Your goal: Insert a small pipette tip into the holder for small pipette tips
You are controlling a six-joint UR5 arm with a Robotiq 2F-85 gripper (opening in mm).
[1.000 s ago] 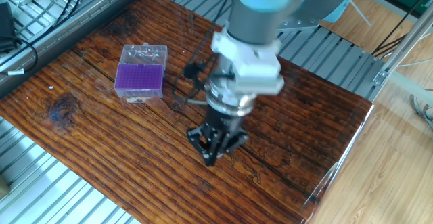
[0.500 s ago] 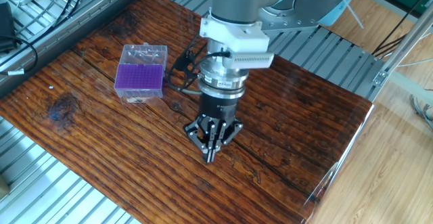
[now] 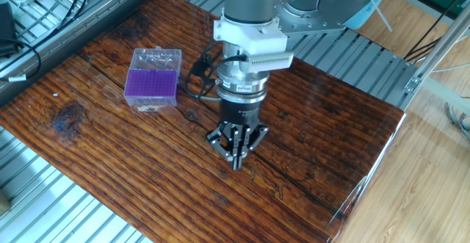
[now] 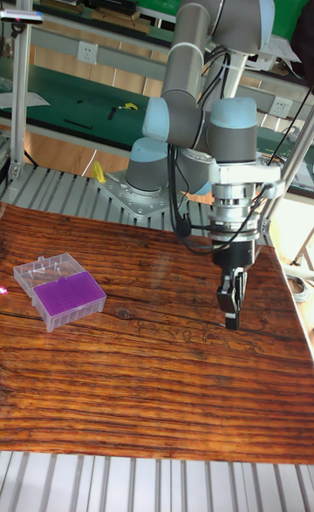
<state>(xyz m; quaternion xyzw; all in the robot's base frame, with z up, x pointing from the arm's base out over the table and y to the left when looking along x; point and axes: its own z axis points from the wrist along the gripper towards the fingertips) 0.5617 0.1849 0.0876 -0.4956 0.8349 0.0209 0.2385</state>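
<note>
Fixed view gives me the end effector (image 3: 236, 161) pointing down at a slant over the wooden desk (image 3: 110, 162), its two black fingers drawn in so the tips meet well above the boards. I cannot make out a pipette tip between them; anything that small is lost at this resolution. From the tall fixed view the end effector (image 4: 231, 316) reads the same way, fingers together and tips well above the desk (image 4: 131, 390) surface.

I see the holder for small pipette tips (image 3: 152, 80) well apart from the end effector, off to its left and farther back in the fixed view, sitting flat on the desk. Its purple grid faces up and a clear lid (image 3: 157, 55) lies hinged open behind it. In the tall fixed view the holder for small pipette tips (image 4: 70, 296) is far to the left of the end effector.

I can read no brand or label anywhere; small print on the wrist is too blurred.
</note>
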